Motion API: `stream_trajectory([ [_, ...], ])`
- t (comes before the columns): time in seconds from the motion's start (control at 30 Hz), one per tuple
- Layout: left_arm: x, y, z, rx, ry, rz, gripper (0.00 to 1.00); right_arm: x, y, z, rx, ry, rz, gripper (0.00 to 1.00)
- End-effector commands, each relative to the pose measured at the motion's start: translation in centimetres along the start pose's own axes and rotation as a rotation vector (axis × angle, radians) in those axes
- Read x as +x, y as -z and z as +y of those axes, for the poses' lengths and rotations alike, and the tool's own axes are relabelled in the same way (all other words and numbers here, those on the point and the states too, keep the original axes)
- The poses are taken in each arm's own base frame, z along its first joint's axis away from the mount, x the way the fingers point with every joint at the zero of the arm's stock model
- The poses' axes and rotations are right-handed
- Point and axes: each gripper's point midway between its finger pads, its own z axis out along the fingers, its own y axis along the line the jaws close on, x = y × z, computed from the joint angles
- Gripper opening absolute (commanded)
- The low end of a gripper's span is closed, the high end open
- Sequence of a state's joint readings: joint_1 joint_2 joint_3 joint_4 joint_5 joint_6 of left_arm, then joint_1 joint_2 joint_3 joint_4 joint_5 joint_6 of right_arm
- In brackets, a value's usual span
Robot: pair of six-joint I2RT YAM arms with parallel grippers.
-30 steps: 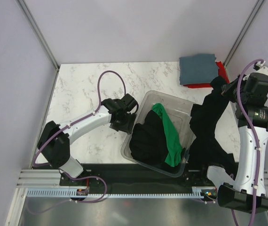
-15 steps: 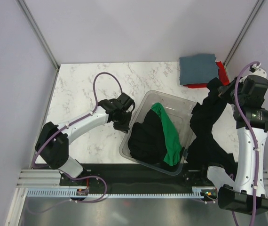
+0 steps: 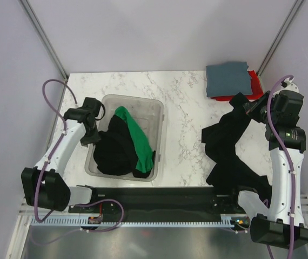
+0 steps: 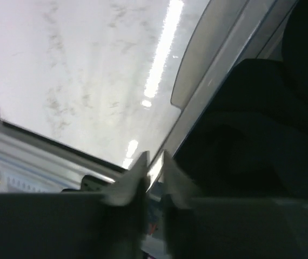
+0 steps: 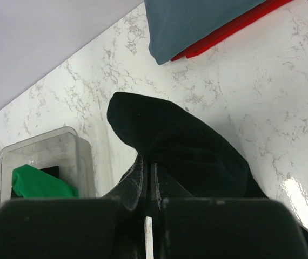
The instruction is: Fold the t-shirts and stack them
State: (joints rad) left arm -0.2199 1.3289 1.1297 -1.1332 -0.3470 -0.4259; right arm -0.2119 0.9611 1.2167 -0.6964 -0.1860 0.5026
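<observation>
The right gripper (image 5: 147,175) pinches a fold of the large black t-shirt (image 3: 227,145), which trails limp and crumpled along the right side of the bench (image 3: 186,124). The left gripper (image 4: 153,166) nips the rim of the clear bin (image 3: 143,100); inside lie a bunched black t-shirt (image 3: 111,155) and a green t-shirt (image 3: 136,143). A folded grey-blue t-shirt (image 3: 228,79) tops a red t-shirt (image 3: 256,85) at the far right.

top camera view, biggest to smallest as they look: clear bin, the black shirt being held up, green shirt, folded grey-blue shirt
1. clear bin
2. held-up black shirt, though it is lifted nearer the camera, so unsure
3. folded grey-blue shirt
4. green shirt
</observation>
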Motion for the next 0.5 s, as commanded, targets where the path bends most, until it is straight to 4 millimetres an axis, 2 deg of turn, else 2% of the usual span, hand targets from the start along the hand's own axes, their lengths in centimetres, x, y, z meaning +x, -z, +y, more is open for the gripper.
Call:
stream_trajectory([
  [0.0,-0.9,1.7,3.3,-0.072,0.115,-0.048,0.39,-1.1,0.4,1.7,-0.070,0.005,-0.050,0.00],
  [0.07,-1.3,2.7,2.5,-0.016,0.132,-0.062,0.51,-0.9,0.5,1.8,-0.075,0.008,-0.049,0.00],
  [0.1,-2.0,4.0,1.7,0.023,0.118,-0.097,0.57,-0.8,0.5,1.8,-0.076,0.007,-0.048,0.00],
  [0.2,-2.9,6.1,0.4,0.016,0.074,-0.167,0.67,-0.3,0.3,1.6,-0.078,0.003,-0.036,0.00],
  [0.27,-3.5,7.1,-0.7,0.019,0.060,-0.166,0.67,-0.1,0.2,1.5,-0.078,0.003,-0.031,0.00],
  [0.37,-3.9,7.9,-6.0,0.132,-0.040,-0.179,0.66,-0.1,0.1,1.6,-0.081,0.000,-0.031,0.00],
  [0.4,-3.3,8.7,-8.5,0.179,-0.098,-0.181,0.66,0.0,0.1,1.6,-0.083,0.000,-0.029,0.00],
  [0.47,-3.3,8.8,-13.1,0.246,-0.145,-0.159,0.65,0.1,0.1,1.6,-0.085,-0.002,-0.027,0.00],
])
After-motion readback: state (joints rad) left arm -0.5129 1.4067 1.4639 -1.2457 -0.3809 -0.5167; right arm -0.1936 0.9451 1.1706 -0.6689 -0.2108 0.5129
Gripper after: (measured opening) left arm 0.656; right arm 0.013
